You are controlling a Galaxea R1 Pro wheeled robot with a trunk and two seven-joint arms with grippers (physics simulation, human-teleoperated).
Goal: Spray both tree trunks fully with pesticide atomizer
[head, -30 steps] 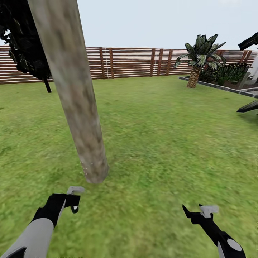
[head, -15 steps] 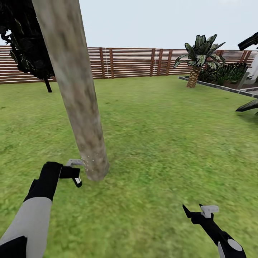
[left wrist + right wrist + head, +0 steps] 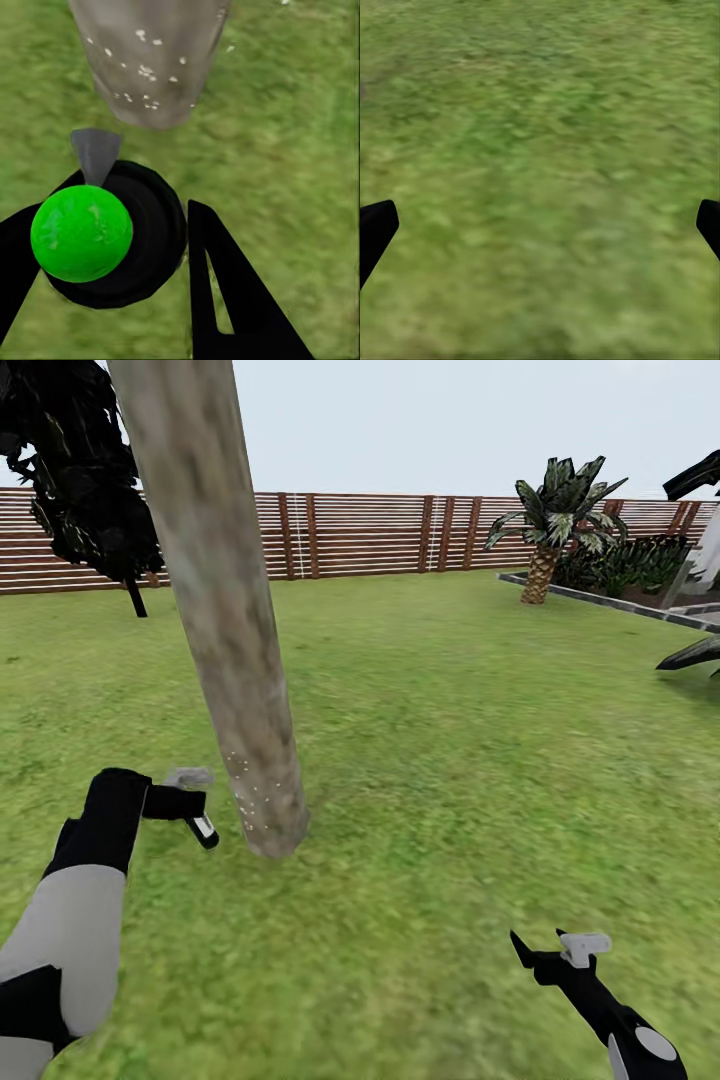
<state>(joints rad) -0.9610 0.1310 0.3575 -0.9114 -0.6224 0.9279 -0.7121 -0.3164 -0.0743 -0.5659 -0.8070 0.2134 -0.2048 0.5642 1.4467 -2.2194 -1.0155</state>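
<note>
Green lawn [image 3: 450, 760] spreads out to a brown slatted fence [image 3: 360, 535], with the thick leaning tree trunk [image 3: 215, 610] rising from the grass as the nearest landmark. Beyond the trunk, toward the fence, stands a dark-leaved thin tree [image 3: 85, 480], and far off to the trunk's other side a short palm [image 3: 555, 520] grows beside a stone-edged bed. The left gripper [image 3: 185, 805] hangs just beside the foot of the trunk, its black fingers [image 3: 225, 292] closed around the pesticide atomizer [image 3: 112, 240], whose dark round body and green spot show between them in the left wrist view, with a grey nozzle pointing at the trunk. Tiny white specks of pesticide [image 3: 250, 800] dot the lowest part of the trunk on the side facing the atomizer; higher up the bark looks bare. The right gripper [image 3: 560, 950] hovers low over the grass, well apart from the trunk, its jaws spread wide with nothing between them
</note>
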